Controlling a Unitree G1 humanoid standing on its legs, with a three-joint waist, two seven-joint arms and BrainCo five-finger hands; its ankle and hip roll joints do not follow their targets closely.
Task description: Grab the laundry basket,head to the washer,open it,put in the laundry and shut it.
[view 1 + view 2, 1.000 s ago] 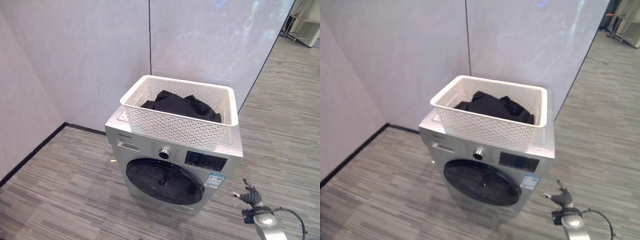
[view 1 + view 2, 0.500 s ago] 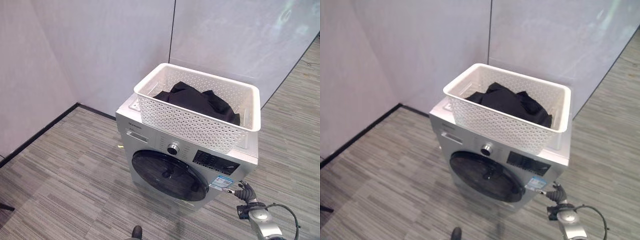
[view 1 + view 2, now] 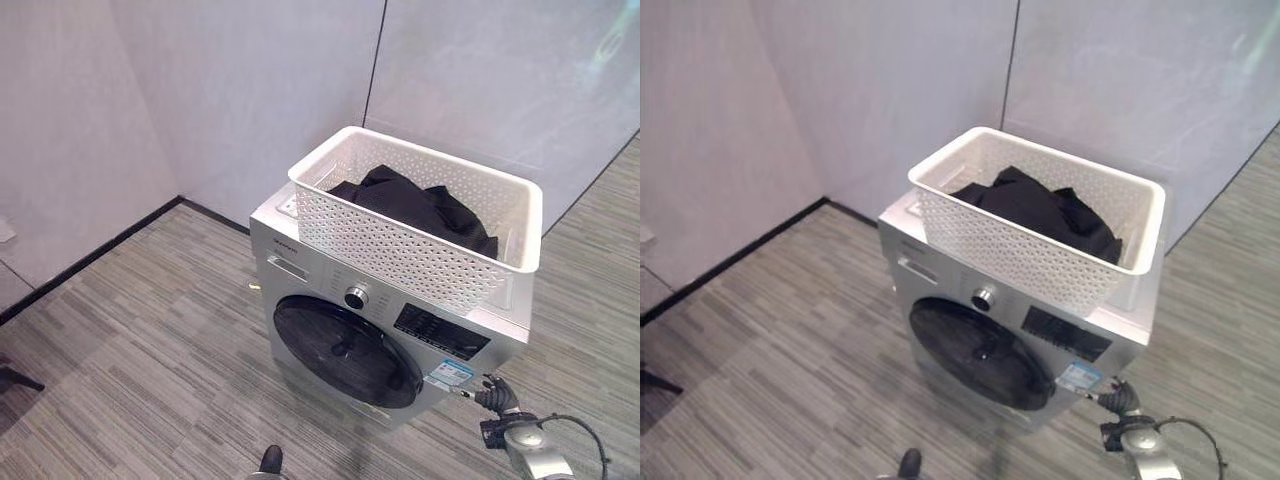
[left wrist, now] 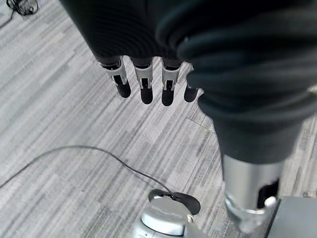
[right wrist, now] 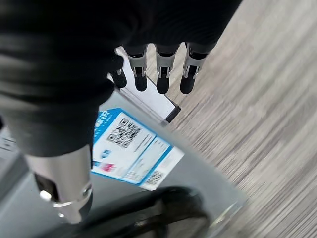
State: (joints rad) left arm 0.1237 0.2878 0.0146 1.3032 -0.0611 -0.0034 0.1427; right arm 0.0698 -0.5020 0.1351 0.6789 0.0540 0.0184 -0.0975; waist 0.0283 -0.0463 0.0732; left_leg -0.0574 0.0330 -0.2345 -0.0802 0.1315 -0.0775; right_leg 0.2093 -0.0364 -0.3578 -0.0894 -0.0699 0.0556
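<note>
Nearest to me, my right hand (image 3: 497, 396) hangs just beside the washer's (image 3: 390, 330) right front edge, at about the label's height, its fingers (image 5: 162, 79) hanging straight and released, grasping nothing; past them I see the blue-edged label (image 5: 133, 151) on the machine's front panel. My left hand (image 4: 148, 74) hangs over bare striped floor (image 3: 140, 370), fingers likewise relaxed and empty. A little further off is the round dark door (image 3: 345, 350), closed as far as I can judge, with the dial (image 3: 355, 297) and the dark display panel (image 3: 440, 331) above it. On the washer's top sits the white laundry basket (image 3: 420, 250), and the laundry (image 3: 420, 208), a dark bundle, lies inside it (nothing has gone into the drum yet). Behind stand the pale wall panels (image 3: 250, 90). I judge the step in hand to be opening the washer: basket delivered, door next. That calls for bringing my right hand left and across to the door's edge, hooking the fingers there and pulling it wide, before reaching up for the clothes.
</note>
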